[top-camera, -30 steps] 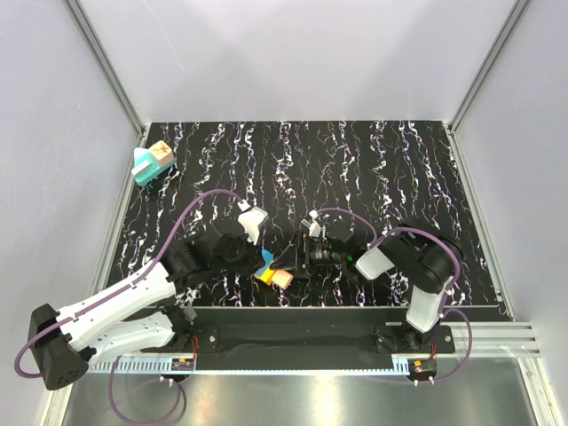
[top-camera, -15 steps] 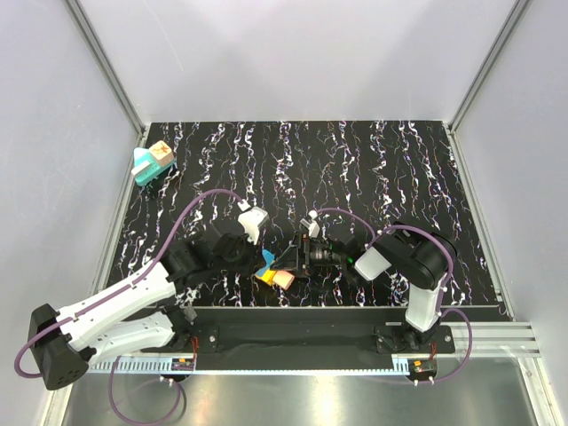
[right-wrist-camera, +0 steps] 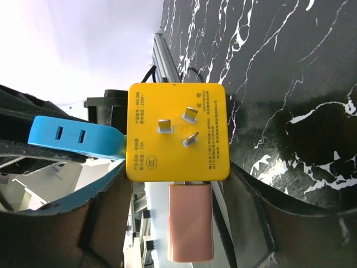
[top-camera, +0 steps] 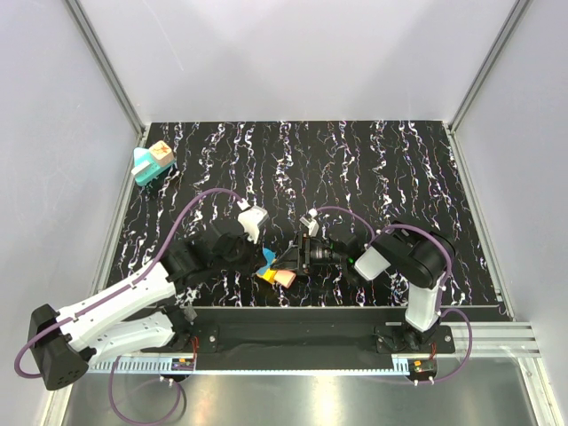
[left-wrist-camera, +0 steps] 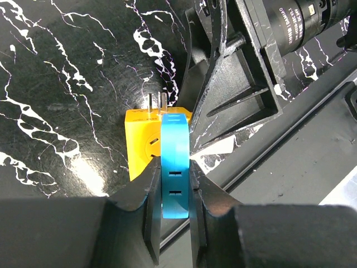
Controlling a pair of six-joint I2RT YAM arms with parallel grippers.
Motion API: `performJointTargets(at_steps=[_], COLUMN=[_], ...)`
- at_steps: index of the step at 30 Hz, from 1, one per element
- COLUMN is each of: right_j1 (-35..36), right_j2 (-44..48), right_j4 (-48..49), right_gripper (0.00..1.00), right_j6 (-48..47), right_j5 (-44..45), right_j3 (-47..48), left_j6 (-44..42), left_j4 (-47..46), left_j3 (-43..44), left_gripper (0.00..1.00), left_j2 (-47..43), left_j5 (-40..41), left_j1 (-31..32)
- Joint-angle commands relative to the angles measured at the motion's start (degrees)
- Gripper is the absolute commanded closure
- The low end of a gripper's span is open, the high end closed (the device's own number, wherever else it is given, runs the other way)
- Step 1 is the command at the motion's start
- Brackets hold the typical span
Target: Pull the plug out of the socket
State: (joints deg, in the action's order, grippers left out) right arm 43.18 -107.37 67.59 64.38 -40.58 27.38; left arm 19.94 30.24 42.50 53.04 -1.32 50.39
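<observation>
The tan plug (top-camera: 161, 153) sits on the teal socket (top-camera: 144, 170) at the mat's far left back corner, far from both grippers. Near the front middle, my left gripper (left-wrist-camera: 174, 167) (top-camera: 264, 259) is shut on a flat blue block (left-wrist-camera: 174, 151) (right-wrist-camera: 72, 137) that is joined to a yellow pronged cube (right-wrist-camera: 178, 131) (left-wrist-camera: 139, 145). A salmon block (right-wrist-camera: 189, 223) (top-camera: 282, 278) hangs from that cube. My right gripper (right-wrist-camera: 181, 178) (top-camera: 291, 264) faces the cube's pronged side. Its fingers grip the cube by its two sides.
The black marbled mat (top-camera: 373, 177) is ringed by grey enclosure walls and metal posts (top-camera: 133, 124). A black rail (top-camera: 293, 333) runs along the near edge, just in front of the held cube. The two wrists sit almost nose to nose.
The right gripper's fingers have narrowed around the yellow cube. The left gripper keeps the same hold on the blue block.
</observation>
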Motion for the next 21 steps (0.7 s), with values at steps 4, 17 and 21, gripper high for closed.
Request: performJointTargets(at_steps=[4, 17, 21], right_j1=[-0.11, -0.02, -0.02], right_j2=[-0.38, 4.98, 4.28], right_j4=[3.16, -15.19, -16.88], right_gripper=[0.79, 1.0, 1.0], right_j6=[-1.18, -4.88, -5.14], right_j5=[0.59, 10.95, 12.45], right_j3=[0.22, -1.18, -1.18], left_j6=[1.06, 5.8, 7.65], left_j4=[-5.45, -9.92, -12.48], left_j3=[0.3, -3.12, -4.44], left_gripper=[0.85, 1.0, 1.0], left_j2=[-0.92, -3.28, -3.64], left_j5=[-2.28, 0.79, 0.27], left_j1=[0.23, 0.23, 0.23])
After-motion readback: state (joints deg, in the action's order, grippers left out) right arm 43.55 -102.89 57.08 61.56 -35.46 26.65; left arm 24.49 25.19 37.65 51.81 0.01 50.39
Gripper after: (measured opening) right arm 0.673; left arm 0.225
